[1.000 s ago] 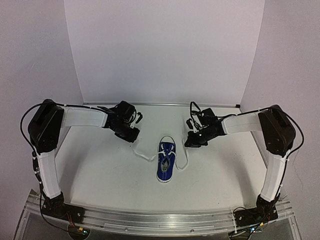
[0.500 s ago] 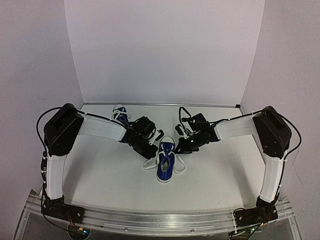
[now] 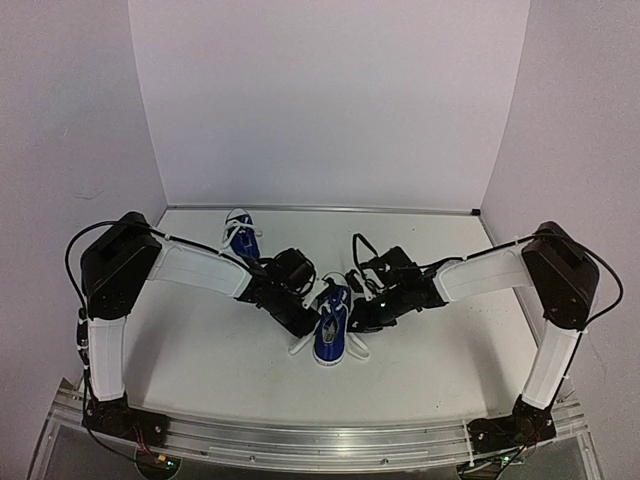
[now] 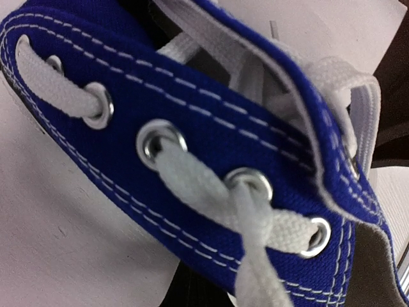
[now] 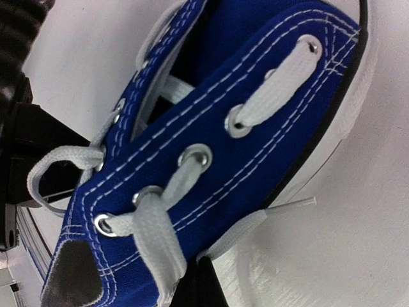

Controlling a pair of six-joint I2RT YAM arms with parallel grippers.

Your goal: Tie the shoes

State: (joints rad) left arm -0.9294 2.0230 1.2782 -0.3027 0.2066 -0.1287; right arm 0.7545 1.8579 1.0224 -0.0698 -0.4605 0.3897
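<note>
Blue canvas sneaker, white laces untied

One shoe lies in the middle of the counter, its toe toward the back wall and its heel toward the arm bases. The left tool is close at its left side and the right tool close at its right side, with lace ends on the counter beside the sole. The other shoe lies behind and to the left, well apart, near the back wall.
</note>
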